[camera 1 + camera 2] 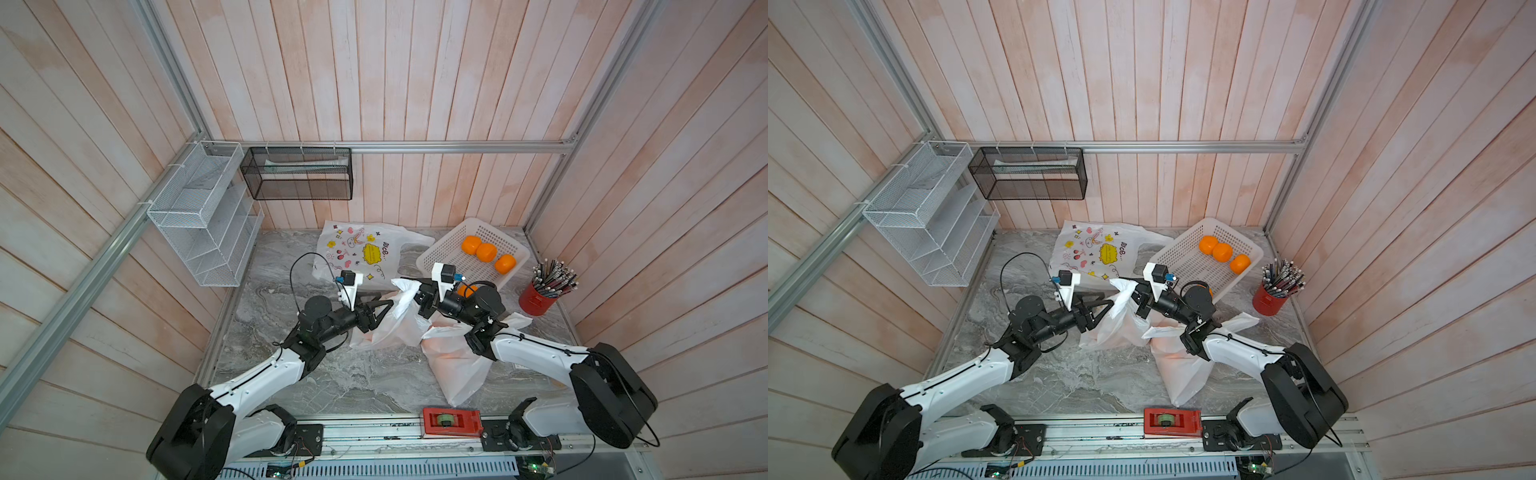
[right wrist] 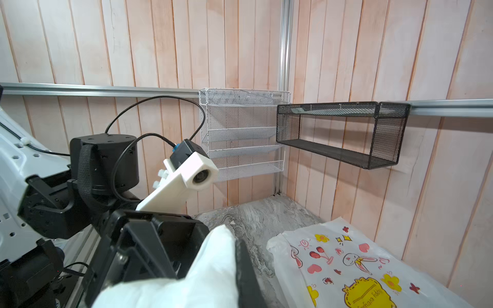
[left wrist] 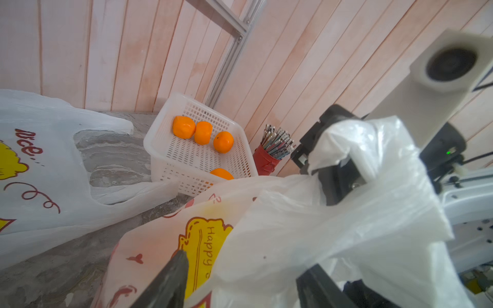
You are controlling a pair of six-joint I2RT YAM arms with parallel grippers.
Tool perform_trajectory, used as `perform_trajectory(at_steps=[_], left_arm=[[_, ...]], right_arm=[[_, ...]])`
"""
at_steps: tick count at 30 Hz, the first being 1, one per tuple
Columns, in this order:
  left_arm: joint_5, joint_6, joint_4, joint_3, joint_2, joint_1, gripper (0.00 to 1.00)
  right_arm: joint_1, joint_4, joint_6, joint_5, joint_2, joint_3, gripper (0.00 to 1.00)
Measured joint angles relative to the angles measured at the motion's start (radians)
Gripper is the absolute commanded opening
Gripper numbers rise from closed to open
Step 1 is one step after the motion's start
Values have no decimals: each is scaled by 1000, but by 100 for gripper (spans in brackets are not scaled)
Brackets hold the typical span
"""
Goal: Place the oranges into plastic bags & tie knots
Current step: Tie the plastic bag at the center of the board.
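Marble tabletop [image 1: 332, 374], contents listed by clock position in both top views. Centre: filled bag [image 1: 388, 330], white printed film, an orange tint seen through it. Its handle strap [image 1: 405, 286] is drawn up toward 1 o'clock and is clamped in the right gripper [image 1: 415, 296], whose jaws are closed tight on the bunched plastic [image 2: 210, 266]. Whether a knot is formed cannot be told. The left gripper [image 1: 384, 311] is held at the bag's 9 o'clock side. Its fingers [image 3: 170, 280] are spread apart, with loose film draped between them. 4 o'clock: second bag [image 1: 455, 365], laid on its side under the right arm, orange colour faintly visible inside. 12 o'clock: flat bag [image 1: 359, 249], printed with a bunny, hearts and flowers, spread against the back wall. 1 o'clock: white perforated basket [image 1: 440, 257], three oranges [image 1: 486, 252] grouped at its far end and a fourth orange [image 1: 467, 289] at its near end, partly hidden by the right arm. 3 o'clock: red cup of pens [image 1: 538, 299]. 6 o'clock, on the front rail: red tape dispenser [image 1: 451, 422]. 10 o'clock, wall-mounted: white wire rack [image 1: 199, 216]. 11 o'clock, wall-mounted: black mesh shelf [image 1: 297, 174].
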Motion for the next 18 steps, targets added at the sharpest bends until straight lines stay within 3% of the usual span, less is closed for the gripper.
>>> perform_trajectory(at_steps=[7,14,18], left_arm=[[25,-150,-99,-32,-234,177,81],[83,-472,-205,110,-200,178,78],[97,-614,-231,190,-142,108,74]], right_arm=[[19,22,-100,14,-14,0,2],[33,23,-212,26,-14,0,2],[35,24,-248,32,-11,0,2]])
